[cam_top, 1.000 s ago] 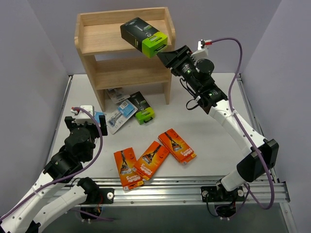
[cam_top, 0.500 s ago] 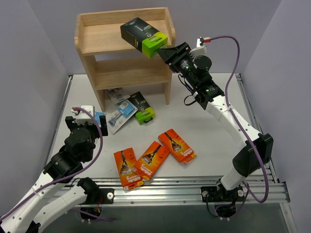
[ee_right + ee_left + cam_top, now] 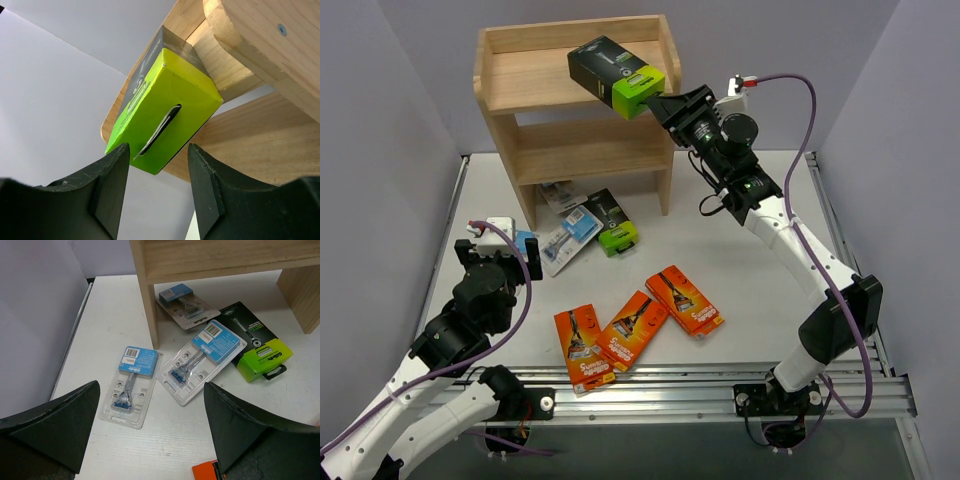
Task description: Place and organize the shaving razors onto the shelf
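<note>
black-and-lime box [image 3: 617, 75]: top tier of shelf [image 3: 570, 32], right end, tilted. Long axis runs out over the shelf's front edge, lime end toward jaws.
right gripper [image 3: 662, 101]: at lime end, jaws part-spread either side. Can't tell if pinching.
left gripper [image 3: 151, 390]: jaws wide, empty, front-left of shelf.
nearer arm: right.

A black-and-lime box [image 3: 617, 74] is seen tilted across the top tier of the light wooden shelf [image 3: 520, 90]. Before the shelf, a second such box [image 3: 611, 222], three blue-carded blister packs [image 3: 202, 361] and three orange boxes [image 3: 635, 328] are laid flat.
</note>
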Robot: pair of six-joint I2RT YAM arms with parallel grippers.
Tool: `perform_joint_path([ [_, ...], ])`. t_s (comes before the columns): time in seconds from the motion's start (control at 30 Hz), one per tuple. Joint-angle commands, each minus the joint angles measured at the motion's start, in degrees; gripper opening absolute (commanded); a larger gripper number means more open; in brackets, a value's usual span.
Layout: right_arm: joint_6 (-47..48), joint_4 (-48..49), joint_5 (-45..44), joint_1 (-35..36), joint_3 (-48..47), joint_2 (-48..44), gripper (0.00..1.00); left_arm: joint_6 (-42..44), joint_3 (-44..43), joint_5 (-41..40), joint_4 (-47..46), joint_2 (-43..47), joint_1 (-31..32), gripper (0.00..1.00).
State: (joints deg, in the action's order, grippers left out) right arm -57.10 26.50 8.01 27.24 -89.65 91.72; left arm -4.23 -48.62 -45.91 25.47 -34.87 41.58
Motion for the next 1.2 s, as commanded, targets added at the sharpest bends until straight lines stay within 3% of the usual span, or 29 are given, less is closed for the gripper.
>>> perform_joint_path([
  [0.0, -0.7, 3.9, -0.3, -0.9, -1.0, -0.8, 0.45, -0.3, -0.2, 0.6, -3.0, 0.5, 0.3, 0.94],
  [0.5, -3.1, 5.2, 2.1, -1.3, -3.2, 2.2, 0.38, -0.3, -0.2, 0.6, -3.0, 0.6, 0.3, 0.94],
  [0.6, -3.8, 5.3, 3.1, -1.4, -3.9, 3.4, 0.31, -0.3, -0.2, 0.7, -3.0, 0.7, 0.3, 0.94],
  [0.83, -6.4, 11.0, 4.6, -1.4, -1.4, 3.9, 0.07, -0.3, -0.1, 1.4, -3.1, 1.0, 0.3, 0.94],
  [1.0, -6.7, 11.8, 5.2, -1.3, -1.2, 3.9, 0.00, -0.3, -0.1, 1.3, -3.1, 1.2, 0.3, 0.94],
  [1.17, -7.0, 13.0, 5.1, -0.1, -1.5, 4.1, 0.00, -0.3, -0.2, 1.3, -3.1, 1.3, 0.4, 0.94],
])
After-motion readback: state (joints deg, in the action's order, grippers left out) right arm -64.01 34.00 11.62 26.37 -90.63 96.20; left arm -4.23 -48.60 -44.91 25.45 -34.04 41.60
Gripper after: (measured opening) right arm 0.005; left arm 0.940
